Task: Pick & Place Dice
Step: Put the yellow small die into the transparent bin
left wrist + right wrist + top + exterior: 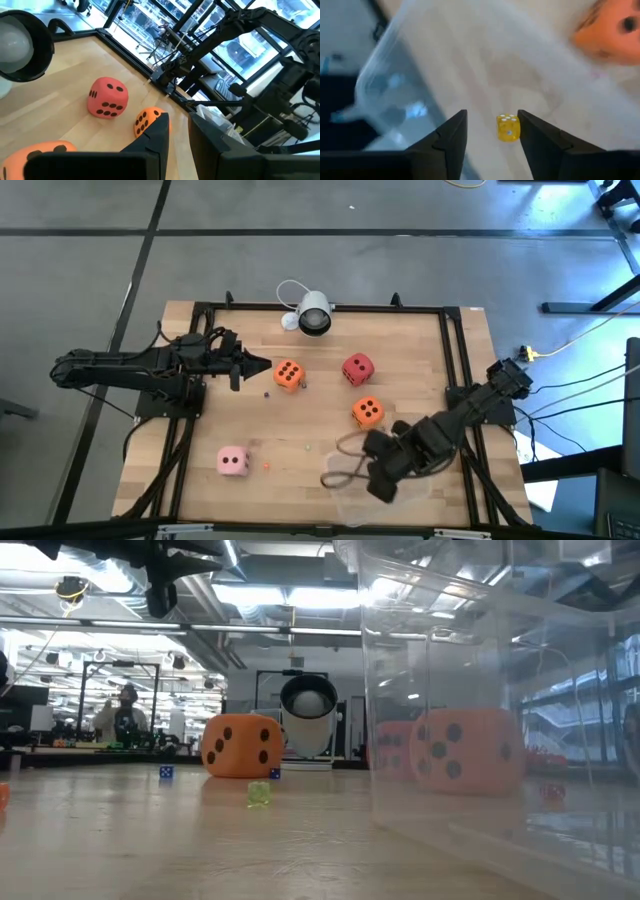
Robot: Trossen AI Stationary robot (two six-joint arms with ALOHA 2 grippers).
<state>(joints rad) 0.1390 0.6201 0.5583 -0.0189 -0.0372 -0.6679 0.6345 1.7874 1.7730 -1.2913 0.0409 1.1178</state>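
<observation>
Progress: judged early; all four big dice lie loose on the wooden surface (420,370), none visibly inside the clear tub (385,495).
Right pincer (492,131): over the tub, fingers apart, grasping nothing; a small yellow die (508,128) shows between its tips through the blur, and whether it lies in the tub I cannot tell.
Left pincer (262,366): narrow gap between its fingers, empty, tips well above the level of one orange die (288,375).
Red die (357,368): beyond that orange die from the left pincer.
Second orange die (367,412): near the right pincer, beside the tub.
Pink die (233,462): well apart from both pincers.
Left to do: apparently every big die needs picking and placing.
</observation>
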